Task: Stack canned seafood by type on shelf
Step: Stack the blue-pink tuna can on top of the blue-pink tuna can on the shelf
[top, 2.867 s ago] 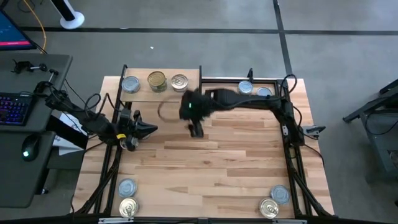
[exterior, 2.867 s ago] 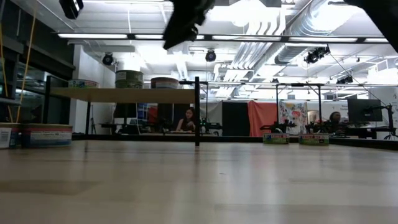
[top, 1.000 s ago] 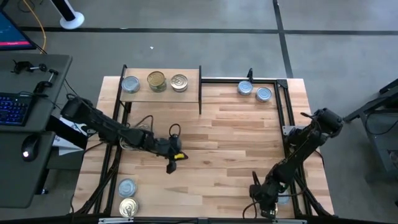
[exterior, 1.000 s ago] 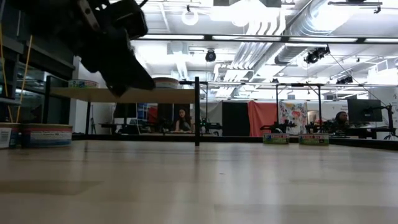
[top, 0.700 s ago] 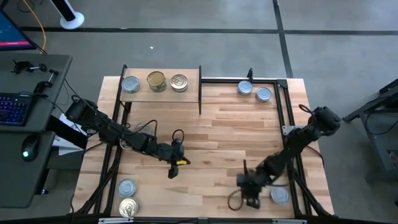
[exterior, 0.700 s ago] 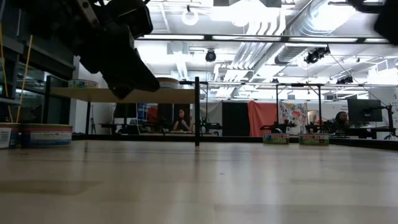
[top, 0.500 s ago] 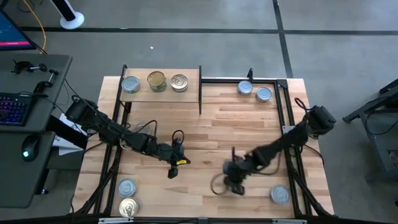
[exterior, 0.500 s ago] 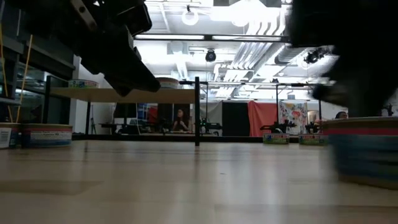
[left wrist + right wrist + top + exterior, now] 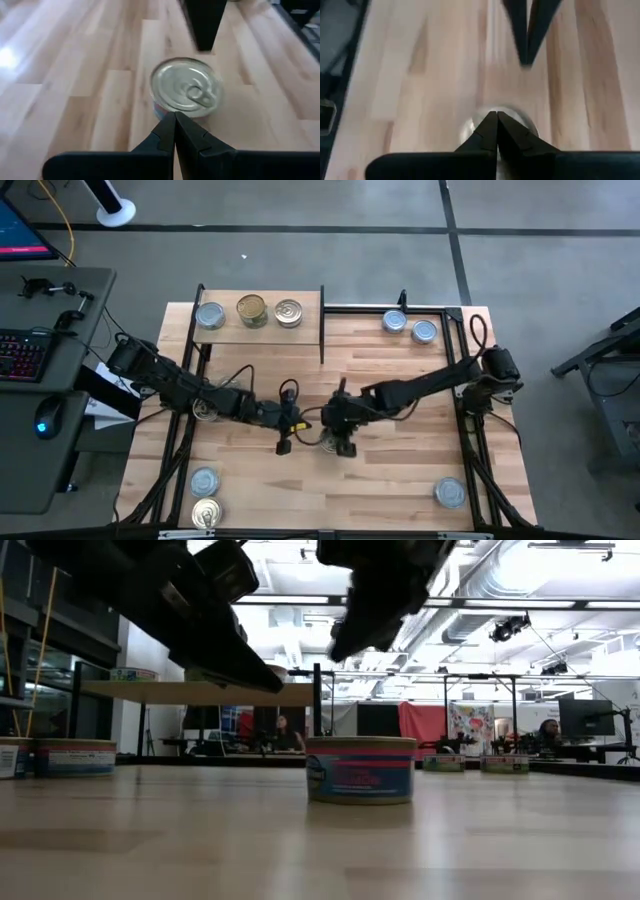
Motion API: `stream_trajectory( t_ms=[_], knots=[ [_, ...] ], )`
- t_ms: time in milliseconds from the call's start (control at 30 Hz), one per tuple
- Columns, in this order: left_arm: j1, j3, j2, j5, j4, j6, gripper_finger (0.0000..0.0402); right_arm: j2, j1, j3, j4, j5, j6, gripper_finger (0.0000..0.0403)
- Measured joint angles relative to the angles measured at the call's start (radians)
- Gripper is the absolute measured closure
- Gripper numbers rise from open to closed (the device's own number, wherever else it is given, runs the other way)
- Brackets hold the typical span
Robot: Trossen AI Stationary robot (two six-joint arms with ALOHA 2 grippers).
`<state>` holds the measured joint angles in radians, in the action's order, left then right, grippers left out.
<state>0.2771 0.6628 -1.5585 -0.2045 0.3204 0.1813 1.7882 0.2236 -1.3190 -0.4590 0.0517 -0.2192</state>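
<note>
A tin (image 9: 360, 769) stands upright on the table (image 9: 400, 470), pull-tab top (image 9: 187, 89) facing up, well in front of the shelf (image 9: 300, 332). The left gripper (image 9: 283, 442) hangs close beside the tin and the right gripper (image 9: 345, 446) above it, fingers pressed together, empty. Only the low view shows the tin's blue side label; only the high view shows three tins (image 9: 248, 311) on the shelf.

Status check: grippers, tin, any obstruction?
Left gripper shut, empty, beside centre tin. Right gripper shut, empty, above it. Shelf holds three tins.
</note>
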Motion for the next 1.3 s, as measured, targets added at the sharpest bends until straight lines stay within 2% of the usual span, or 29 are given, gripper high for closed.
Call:
stream_trajectory(
  t_ms=[100,200,367,433,533,767,1300],
  knots=[
    [-0.017,0.000,0.000,-0.002,0.021,-0.040,0.0401,-0.004,0.011,-0.008,-0.124,0.002,0.000,0.0403],
    [-0.027,0.001,-0.012,-0.002,0.060,-0.080,0.0401,-0.003,0.047,0.043,-0.199,0.006,-0.017,0.0403],
    [-0.012,0.001,-0.094,0.006,0.136,-0.130,0.0402,-0.002,0.101,0.196,-0.117,0.009,-0.107,0.0403],
    [0.002,0.019,-0.132,0.010,0.125,-0.196,0.0401,-0.002,0.111,0.242,-0.048,0.009,-0.138,0.0403],
    [0.012,0.054,-0.168,0.012,0.105,-0.197,0.0401,-0.002,0.113,0.275,0.033,0.009,-0.165,0.0403],
    [0.009,0.082,-0.204,0.012,0.104,-0.185,0.0402,-0.002,0.097,0.271,0.116,-0.100,-0.094,0.0403],
    [0.019,0.085,-0.264,0.007,0.096,-0.143,0.0402,0.000,0.054,0.248,0.125,-0.086,-0.068,0.0403]
  ],
)
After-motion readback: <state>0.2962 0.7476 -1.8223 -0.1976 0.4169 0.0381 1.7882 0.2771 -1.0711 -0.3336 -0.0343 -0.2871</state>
